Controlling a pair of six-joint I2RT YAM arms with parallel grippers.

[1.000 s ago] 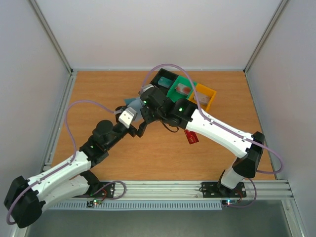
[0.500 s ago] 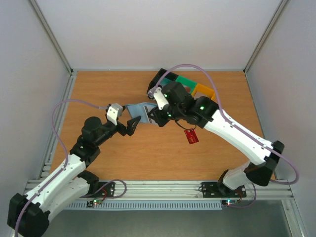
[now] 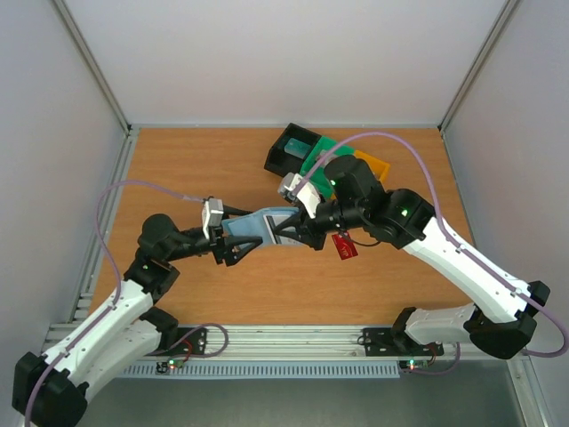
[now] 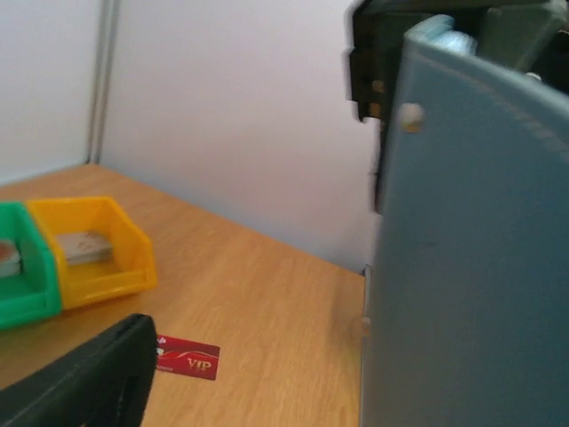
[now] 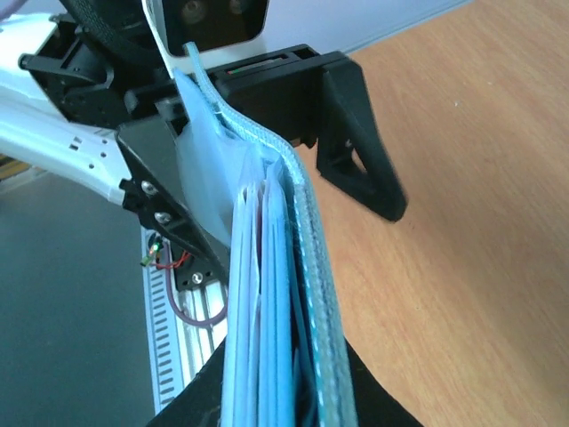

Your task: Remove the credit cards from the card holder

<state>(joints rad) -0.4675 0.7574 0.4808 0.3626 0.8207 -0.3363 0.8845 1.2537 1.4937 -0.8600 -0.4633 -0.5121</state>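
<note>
Light blue card holder [image 3: 252,225] between hands
Right hand [image 3: 277,229] clamped on it, left hand [image 3: 237,241] apart; red card [image 4: 187,358] reads "VIP".

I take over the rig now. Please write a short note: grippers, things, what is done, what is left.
Right gripper: shut on one end of the light blue soft card holder, held on edge.
Left gripper: open, astride the other end.
Done: one dark red plastic card lies on the wooden table.
Left: pale card edges show inside the holder; pull them out.
</note>
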